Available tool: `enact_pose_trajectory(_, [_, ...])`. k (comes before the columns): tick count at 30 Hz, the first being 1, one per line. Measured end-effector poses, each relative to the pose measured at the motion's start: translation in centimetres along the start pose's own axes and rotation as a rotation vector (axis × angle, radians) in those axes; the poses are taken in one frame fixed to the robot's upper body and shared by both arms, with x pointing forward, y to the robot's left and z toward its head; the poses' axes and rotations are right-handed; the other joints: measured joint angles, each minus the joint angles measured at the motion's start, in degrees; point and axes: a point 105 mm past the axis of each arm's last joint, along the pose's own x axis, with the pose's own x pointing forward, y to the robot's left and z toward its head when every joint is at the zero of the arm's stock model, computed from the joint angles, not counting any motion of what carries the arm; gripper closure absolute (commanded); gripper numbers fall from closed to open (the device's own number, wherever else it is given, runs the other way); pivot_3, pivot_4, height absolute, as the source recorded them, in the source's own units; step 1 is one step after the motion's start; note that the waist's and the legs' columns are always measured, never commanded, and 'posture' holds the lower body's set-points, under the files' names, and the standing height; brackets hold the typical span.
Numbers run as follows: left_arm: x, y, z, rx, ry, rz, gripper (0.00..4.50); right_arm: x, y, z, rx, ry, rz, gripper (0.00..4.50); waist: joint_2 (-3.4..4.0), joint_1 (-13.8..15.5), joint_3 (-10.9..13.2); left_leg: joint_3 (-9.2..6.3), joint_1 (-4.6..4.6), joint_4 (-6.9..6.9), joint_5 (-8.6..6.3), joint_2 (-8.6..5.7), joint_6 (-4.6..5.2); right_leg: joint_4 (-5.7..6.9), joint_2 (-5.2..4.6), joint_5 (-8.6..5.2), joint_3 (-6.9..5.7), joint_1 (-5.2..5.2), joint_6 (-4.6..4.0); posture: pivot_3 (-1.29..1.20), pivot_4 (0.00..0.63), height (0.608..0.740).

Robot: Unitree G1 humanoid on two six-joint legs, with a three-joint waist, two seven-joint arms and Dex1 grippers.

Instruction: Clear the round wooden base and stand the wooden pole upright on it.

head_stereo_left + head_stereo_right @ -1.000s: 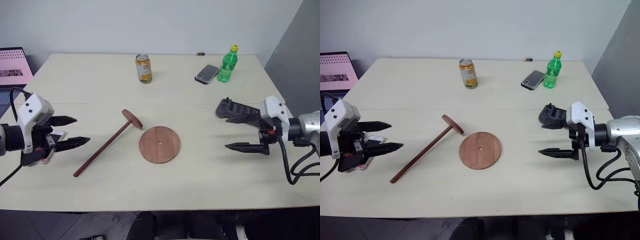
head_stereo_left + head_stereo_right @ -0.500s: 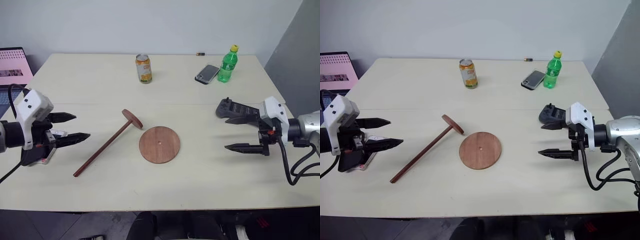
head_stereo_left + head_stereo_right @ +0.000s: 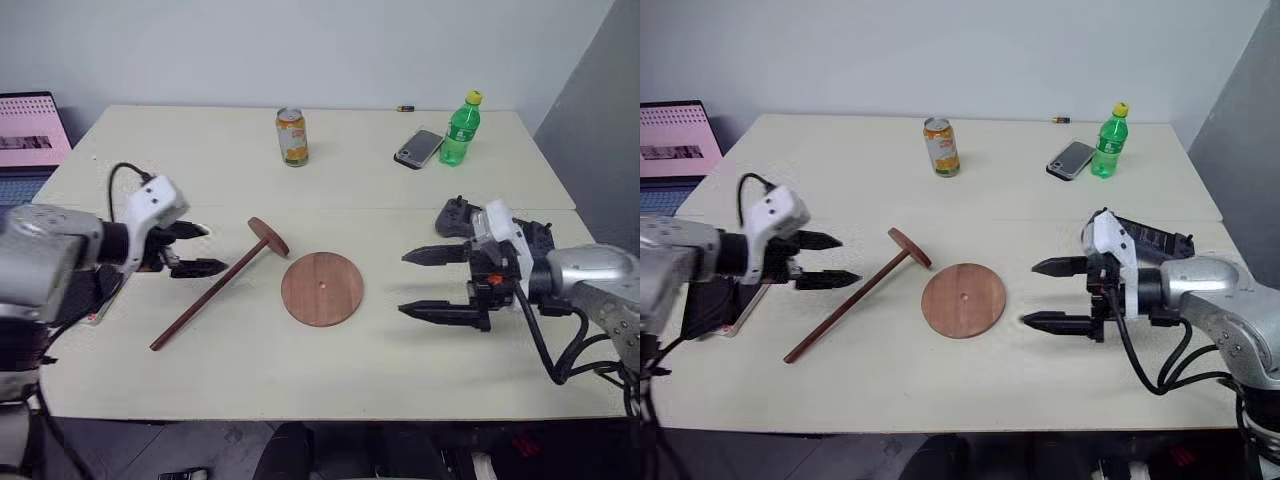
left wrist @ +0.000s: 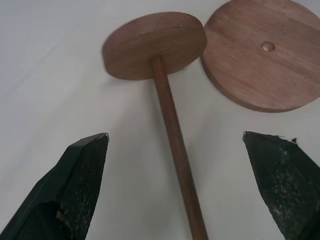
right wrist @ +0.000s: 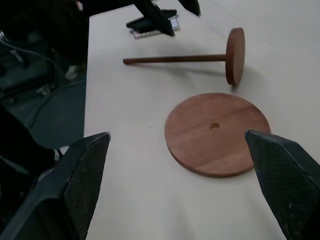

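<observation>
two grippers face each other across the pale table (image 3: 330, 380), both with their black fingers spread apart and holding nothing. the left gripper (image 3: 200, 250) hangs just beside the wooden pole (image 3: 215, 295), which lies flat on the table on a slant; its fingertips point toward the upper part of the rod, close to the small round disc fixed at the pole's far end, and in the left wrist view the rod (image 4: 175, 145) runs up between the two fingers (image 4: 75, 185) without touching either. the round wooden base (image 3: 322, 288) lies flat just past that disc end, beyond the left gripper's fingertips, its top bare with the small centre hole showing, and the pole's disc is just beside its rim, apart from it. the right gripper (image 3: 430, 285) is on the opposite side of the base, near its rim, fingers pointing toward it, one above the other; in the right wrist view the base (image 5: 217, 132) sits between its two fingers (image 5: 75, 190) and the pole (image 5: 190, 59) lies farther on. well behind the left gripper stands an orange drinks can (image 3: 291, 136). well behind the right gripper are a green plastic bottle (image 3: 459, 130) with a yellow cap and a smartphone (image 3: 417, 148) just beside it. a black handheld controller (image 3: 455, 215) lies just behind the right gripper.
</observation>
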Motion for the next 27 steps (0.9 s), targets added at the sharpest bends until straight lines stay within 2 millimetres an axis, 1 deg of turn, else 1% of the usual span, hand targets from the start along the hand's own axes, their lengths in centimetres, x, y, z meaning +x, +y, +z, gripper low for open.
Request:
enact_pose_trajectory(2, [1.0,0.0,0.0,-0.015,0.029,-0.015,0.02,0.3,0.4,0.0,0.004,0.001,-0.001,0.0,-0.01,0.0,0.0,0.0,0.0,0.0,0.0,0.0,0.0,-0.01,0.0,-0.01,0.01,-0.01,0.01,0.0,0.15,0.74])
enact_pose_trajectory(5, [2.0,0.1,0.4,-0.028,0.047,-0.019,0.02,0.5,0.7,-0.3,0.017,0.002,-0.014,0.0,-0.01,-0.1,0.0,-0.02,0.01,0.0,0.0,0.0,0.01,0.0,0.01,-0.01,0.0,-0.01,0.01,0.0,0.15,0.74])
enact_pose_trajectory(13, [3.9,0.3,-0.4,-0.056,0.111,-0.033,0.02,0.9,1.1,-0.8,0.038,-0.007,-0.031,0.0,-0.01,-0.2,0.0,-0.04,0.01,0.02,0.0,0.0,0.01,0.02,0.02,-0.01,0.0,0.0,0.01,0.0,0.15,0.74])
enact_pose_trajectory(17, [4.4,0.6,-0.3,-0.071,0.112,-0.03,0.02,0.9,1.1,-0.9,0.04,-0.006,-0.042,0.0,-0.01,-0.2,0.0,-0.05,0.01,0.03,0.0,0.0,0.01,0.02,0.02,-0.01,-0.01,-0.01,0.01,0.0,0.15,0.74])
enact_pose_trajectory(19, [4.7,0.6,-0.4,-0.068,0.115,-0.034,0.38,0.9,1.1,-1.1,0.049,-0.004,-0.043,0.0,-0.01,-0.2,0.0,-0.05,0.01,0.03,0.0,0.0,0.01,0.02,0.02,-0.01,-0.01,-0.01,0.01,0.0,0.15,0.74])
enact_pose_trajectory(21, [5.2,0.3,-0.7,-0.069,0.126,-0.052,0.63,0.9,1.3,-1.3,0.056,-0.002,-0.041,0.0,-0.01,-0.2,0.0,-0.04,0.01,0.03,0.01,0.0,0.01,0.02,0.01,-0.01,0.0,-0.01,0.01,0.0,0.15,0.74])
enact_pose_trajectory(22, [5.5,0.1,-0.8,-0.07,0.133,-0.063,0.94,0.9,1.3,-1.3,0.053,-0.002,-0.04,0.0,-0.01,-0.2,0.0,-0.05,0.01,0.03,0.01,0.0,0.01,0.02,0.01,-0.01,0.0,0.0,0.01,0.0,0.15,0.74])
enact_pose_trajectory(23, [5.8,-0.1,-1.0,-0.066,0.14,-0.077,1.07,0.9,1.4,-1.3,0.052,-0.003,-0.037,0.0,-0.02,-0.2,0.0,-0.05,0.0,0.03,0.01,0.0,0.01,0.02,0.02,-0.01,-0.01,-0.01,0.01,0.0,0.15,0.74])
enact_pose_trajectory(27, [6.0,-0.2,-1.3,-0.052,0.155,-0.093,2.0,1.0,1.6,-1.1,0.053,-0.01,-0.026,0.0,-0.02,-0.2,0.0,-0.05,0.01,0.03,0.01,0.0,0.01,0.02,0.02,-0.01,-0.01,-0.01,0.01,0.0,0.15,0.74])
